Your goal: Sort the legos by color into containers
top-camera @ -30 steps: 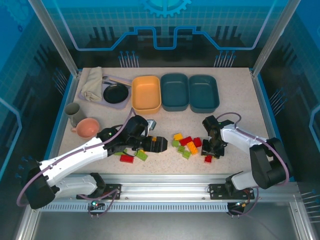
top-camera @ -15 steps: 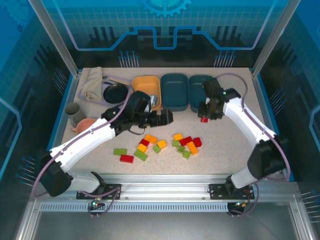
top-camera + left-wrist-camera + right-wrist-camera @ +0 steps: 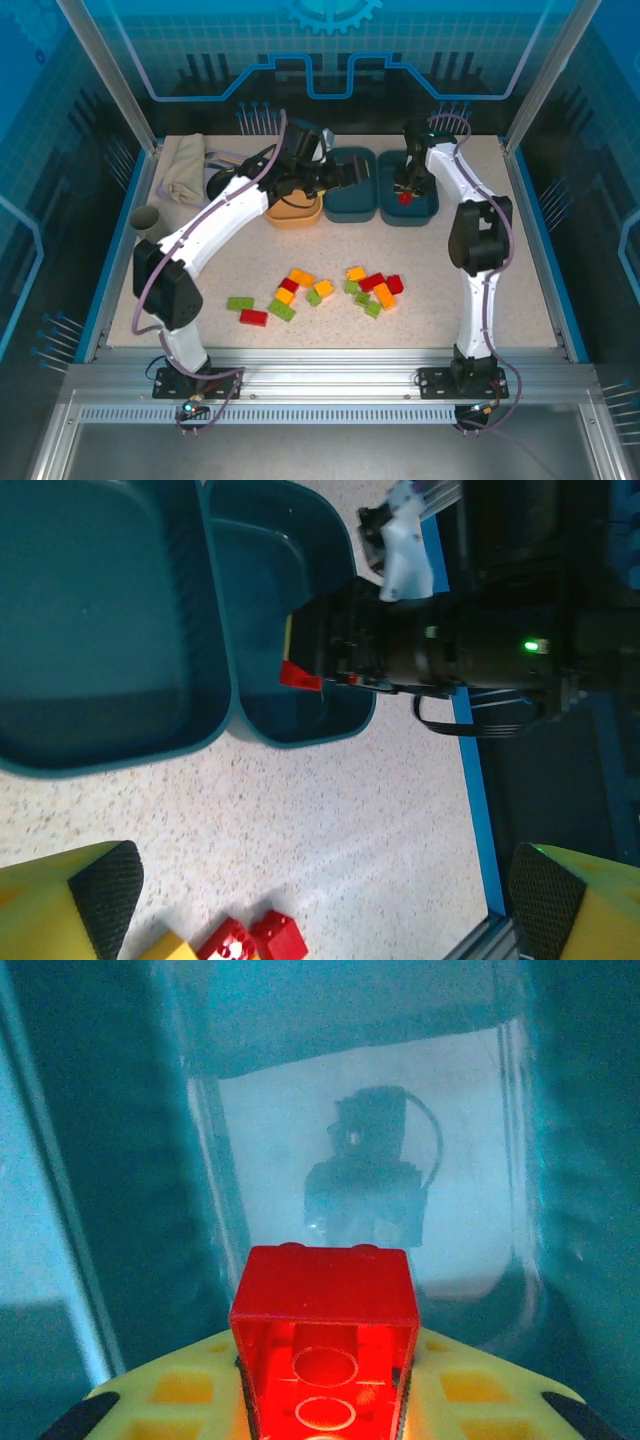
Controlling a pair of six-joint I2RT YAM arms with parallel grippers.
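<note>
The right gripper [image 3: 404, 192] clamps a red lego [image 3: 325, 1305] over the right teal tub [image 3: 433, 190], hollow underside facing the wrist camera and long axis along the fingers, while the left gripper [image 3: 340, 176], left of that tub, gapes empty.

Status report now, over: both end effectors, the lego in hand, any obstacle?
Left end effector open, empty. Right end effector shut on red lego, above right teal tub. No obstacle seen below it. Other legos loose on table.
</note>
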